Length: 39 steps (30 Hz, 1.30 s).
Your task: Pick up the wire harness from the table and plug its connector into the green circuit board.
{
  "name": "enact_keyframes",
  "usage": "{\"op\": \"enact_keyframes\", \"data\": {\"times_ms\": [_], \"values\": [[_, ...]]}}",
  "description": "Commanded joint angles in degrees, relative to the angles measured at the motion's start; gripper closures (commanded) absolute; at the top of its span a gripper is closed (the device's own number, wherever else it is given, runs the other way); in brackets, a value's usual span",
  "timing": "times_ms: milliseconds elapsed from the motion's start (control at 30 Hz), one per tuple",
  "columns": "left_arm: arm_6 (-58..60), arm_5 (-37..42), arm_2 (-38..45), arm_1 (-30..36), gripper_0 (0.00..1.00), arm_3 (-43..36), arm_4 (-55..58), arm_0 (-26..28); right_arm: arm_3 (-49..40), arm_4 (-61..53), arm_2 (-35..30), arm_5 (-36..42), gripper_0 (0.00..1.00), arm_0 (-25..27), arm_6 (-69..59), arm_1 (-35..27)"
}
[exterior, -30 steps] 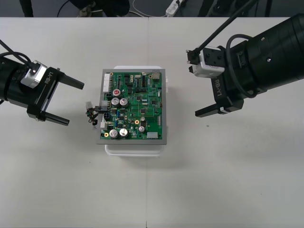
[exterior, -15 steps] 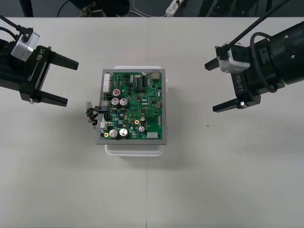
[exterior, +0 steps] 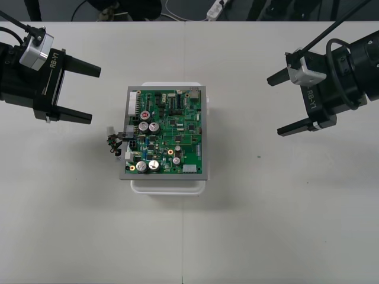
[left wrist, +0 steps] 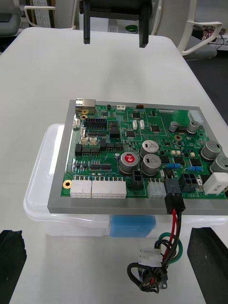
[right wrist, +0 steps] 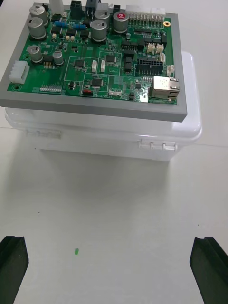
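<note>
- Over the last second both arms had drawn back from the green circuit board [exterior: 169, 133]. The left claw [exterior: 93, 94] had lifted away towards the far-left corner of the surface [exterior: 266, 225], and the right claw [exterior: 274, 105] had pulled out to the right side.
- Both claws stood with their fingers wide apart and held nothing. In each wrist view the black fingers [left wrist: 9, 266] [right wrist: 12, 266] sat at the bottom corners with the wire tangle between them in the left view and only bare surface in the right.
- The wire harness [exterior: 113, 142] was at the board's left edge. In the left wrist view its black plug [left wrist: 174, 202] appeared seated in a header at the edge of the board [left wrist: 142, 156]. The red, black and green wires drooped from it to a tangle with the metal socket [left wrist: 152, 282] on the surface, just beside the white base [left wrist: 42, 209].
- With the plug apparently in and both claws clear, the task looked finished or very nearly so.
- Only the wire harness lay between the left claw and the board, and nothing between the right claw and the board. The loose wire loop hung on the left claw's side, and a careless pass there could snag it.
</note>
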Motion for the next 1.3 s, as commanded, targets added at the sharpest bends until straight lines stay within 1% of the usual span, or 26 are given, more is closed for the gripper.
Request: {"op": "enact_keyframes", "data": {"times_ms": [33, 133, 300, 367, 700, 867, 1100, 1167, 1300], "values": [[1.2, -2.1, 2.0, -0.8, 0.00, -1.6, -1.6, 0.4, 0.9, -0.8, -2.2, 0.0, 0.00, 0.2, 3.2, -1.5], [3.6, -2.1, 4.5, -2.6, 0.00, -2.4, -4.2, 0.4, 1.0, 0.4, -3.0, 0.0, 0.00, 0.2, 4.2, 0.4], [7.9, -2.1, 7.4, -4.8, 0.00, -4.8, -6.6, 0.4, 1.3, 2.0, -3.8, 0.0, 0.00, 0.7, 5.3, 1.6], [10.0, -2.1, 7.7, -5.1, 0.00, -5.5, -6.8, 0.4, 1.9, 2.1, -4.1, 0.0, 0.00, 0.6, 5.9, 1.5], [11.4, -2.1, 9.0, -5.3, 0.00, -7.7, -9.7, 0.4, 4.3, 1.6, -4.6, 0.0, 0.00, 0.8, 9.2, 0.1], [12.0, -2.1, 11.3, -6.6, 0.00, -11.1, -12.2, 0.4, 4.3, 1.6, -4.6, 0.0, 0.00, 0.9, 10.7, -0.5], [11.9, -2.1, 10.7, -6.8, 0.00, -13.0, -12.0, 0.5, 4.8, 1.8, -4.7, 0.0, 0.00, 2.1, 13.4, -1.3], [11.8, -2.1, 9.9, -6.8, 0.00, -13.9, -12.0, 0.5, 5.8, 1.7, -4.8, 0.0, 0.00, 2.2, 16.7, -1.7], [12.0, -2.1, 8.7, -6.8, 0.00, -15.3, -12.1, 0.9, 7.8, 1.0, -4.9, 0.0, 0.00, 2.2, 18.2, -2.8]]}}
